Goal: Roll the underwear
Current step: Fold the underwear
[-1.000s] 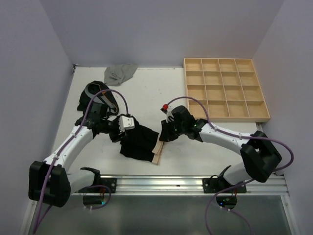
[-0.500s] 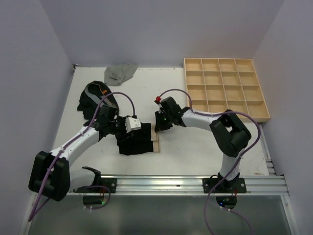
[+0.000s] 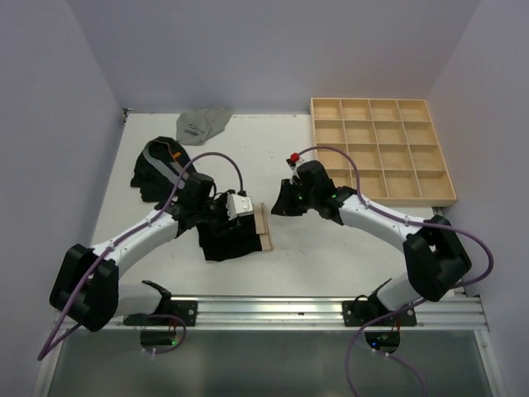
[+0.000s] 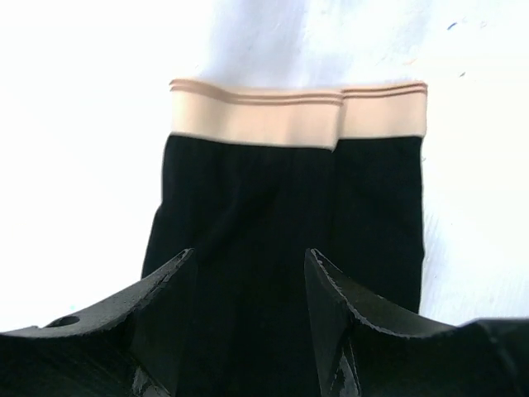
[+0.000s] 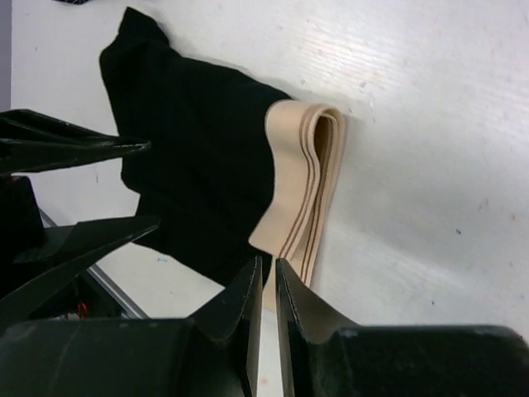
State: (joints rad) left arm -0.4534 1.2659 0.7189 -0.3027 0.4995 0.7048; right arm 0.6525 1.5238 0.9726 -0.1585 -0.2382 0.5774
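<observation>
**A:** Where is the piece you're working on?

**B:** The underwear (image 3: 230, 238) lies flat on the table (image 3: 331, 248) between my two grippers, nearer the left one.

**A:** What could go wrong from here?

**B:** As I judge it, the brief is folded into a broad rectangle but not yet rolled, and the folded-over panels lie loose. If I start the roll off-centre, one panel could splay out and the roll would come out skewed. The cloth is soft and the tabletop looks smooth. With nothing pinning the far end, it may slide along instead of curling.

**A:** How does it look?

**B:** The body is black. A tan waistband (image 4: 256, 124) with thin darker stripes runs across the end farthest from my left wrist. Two panels overlap, and their edge runs lengthwise, right of centre. In my right wrist view the band is doubled into layers, and its edge seems to lift slightly.

**A:** And your fingers?

**B:** My left gripper (image 4: 248, 256) stands spread over the black end, with the cloth flat below. I can't tell whether it touches. My right gripper (image 5: 269, 263) is almost closed, with only a slit between the fingers, and it holds nothing. It hangs near the waistband end but apart from it.

**A:** What else is around?

**B:** A heap of black briefs (image 3: 153, 174) and a grey brief (image 3: 202, 124) lie far left. The wooden grid tray (image 3: 388, 201) sits far right, well apart.
</observation>
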